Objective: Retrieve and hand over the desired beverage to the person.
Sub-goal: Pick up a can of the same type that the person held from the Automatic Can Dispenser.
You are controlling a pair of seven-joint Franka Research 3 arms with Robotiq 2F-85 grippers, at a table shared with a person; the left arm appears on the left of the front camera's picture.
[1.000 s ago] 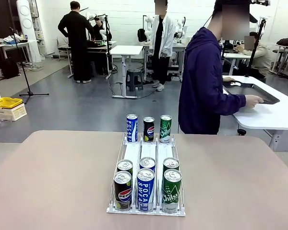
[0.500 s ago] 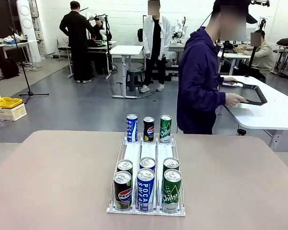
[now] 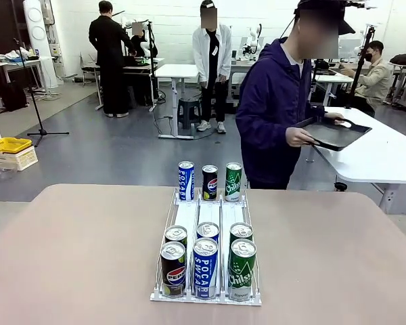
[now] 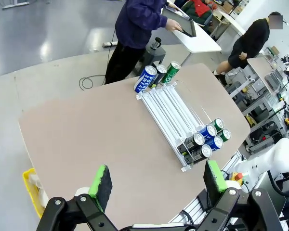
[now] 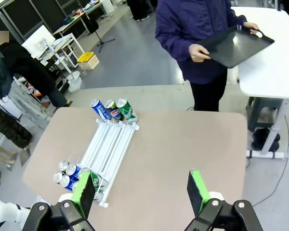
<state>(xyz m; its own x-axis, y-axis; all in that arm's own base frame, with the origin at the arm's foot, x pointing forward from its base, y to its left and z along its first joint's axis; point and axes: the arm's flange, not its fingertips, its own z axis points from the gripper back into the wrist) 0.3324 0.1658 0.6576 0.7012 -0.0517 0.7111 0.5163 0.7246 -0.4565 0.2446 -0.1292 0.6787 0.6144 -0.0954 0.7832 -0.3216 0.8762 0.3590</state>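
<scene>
The left tool hangs wide open above the table. One rack with three lanes stands mid-table: six cans in two rows at its near end, three cans at its far end. Beyond the far edge, the person holds one dark tray in both hands. The right tool is wide open too

Person turned away from white table, dark tray now lifted
</scene>
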